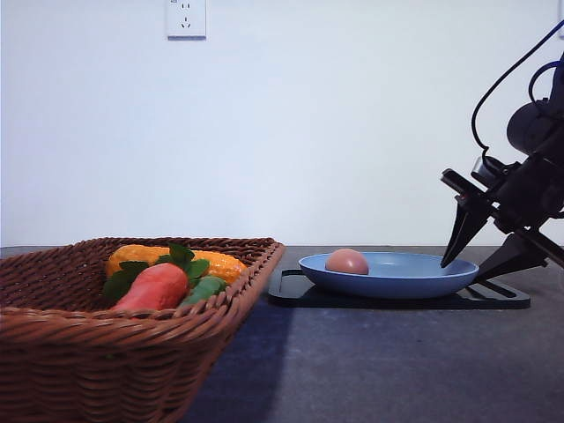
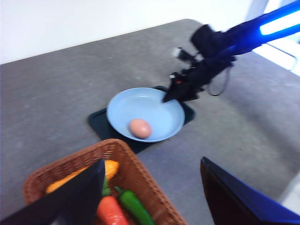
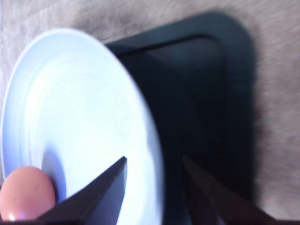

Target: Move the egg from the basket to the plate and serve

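Observation:
The pinkish-brown egg [image 1: 346, 261] [image 2: 140, 128] [image 3: 27, 192] lies in the blue plate [image 1: 414, 275] [image 2: 145, 105] [image 3: 79, 108], left of its centre in the front view. The plate rests on a black tray. The wicker basket [image 1: 53, 352] [image 2: 133, 171] stands at the front left. My right gripper [image 1: 463, 271] [image 2: 176, 98] [image 3: 154, 158] is open, its fingers astride the plate's right rim, one over the plate and one outside it. My left gripper [image 2: 151, 161] hangs open and empty, high above the basket.
The black tray [image 1: 493, 298] [image 2: 98, 123] [image 3: 206, 84] lies flat on the grey table under the plate. In the basket are an orange-red carrot toy [image 1: 154, 286] [image 2: 111, 211], a green pepper toy [image 2: 133, 204] and a yellow-orange toy [image 1: 141, 257].

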Tool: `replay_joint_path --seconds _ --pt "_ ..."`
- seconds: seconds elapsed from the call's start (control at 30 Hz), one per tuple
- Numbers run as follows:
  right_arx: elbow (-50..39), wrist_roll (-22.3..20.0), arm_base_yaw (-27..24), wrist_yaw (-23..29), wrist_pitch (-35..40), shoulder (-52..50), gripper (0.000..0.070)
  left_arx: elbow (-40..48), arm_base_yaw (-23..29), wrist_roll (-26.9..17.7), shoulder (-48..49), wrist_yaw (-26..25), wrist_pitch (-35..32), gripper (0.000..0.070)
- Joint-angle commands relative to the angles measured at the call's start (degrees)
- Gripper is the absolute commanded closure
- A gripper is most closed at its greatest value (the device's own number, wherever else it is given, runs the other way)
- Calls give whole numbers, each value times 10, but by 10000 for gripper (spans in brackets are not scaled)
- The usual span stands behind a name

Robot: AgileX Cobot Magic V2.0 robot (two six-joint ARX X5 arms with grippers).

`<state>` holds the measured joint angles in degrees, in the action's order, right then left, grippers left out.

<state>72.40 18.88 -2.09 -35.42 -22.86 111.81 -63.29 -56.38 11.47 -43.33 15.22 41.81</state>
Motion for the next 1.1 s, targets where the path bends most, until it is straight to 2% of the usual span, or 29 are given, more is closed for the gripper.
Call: replay_joint_path --seconds 0.0,0.1,0.2,0.33,0.43,0.47,0.6,0.77,0.9,1.07 --pt "16 -3 -7 -9 1 4 454 -13 -4 -9 -9 20 -3 296" --pt "18 1 -19 -21 0 -15 459 -13 -4 -23 -22 52 3 315" --pt "18 -1 -32 -16 -11 -43 539 -13 -1 -33 -41 88 7 378" --pt "18 -14 -45 -15 -36 -94 662 -13 15 -55 -71 117 8 544" --pt "18 -18 -48 4 -67 -139 698 -13 32 -80 -97 120 7 681" --pt "18 -22 -48 13 -79 -155 700 -13 39 -90 -107 120 7 700" --pt "15 -63 -28 50 -138 -220 700 -12 79 -117 -150 120 12 700" --pt "15 -119 31 122 -233 -303 700 -7 155 -120 -192 118 26 700" --pt "10 -123 87 204 -269 -371 700 3 216 -109 -202 101 22 700" --pt "-24 -124 162 273 -260 -455 700 7 283 -103 -192 27 7 700"
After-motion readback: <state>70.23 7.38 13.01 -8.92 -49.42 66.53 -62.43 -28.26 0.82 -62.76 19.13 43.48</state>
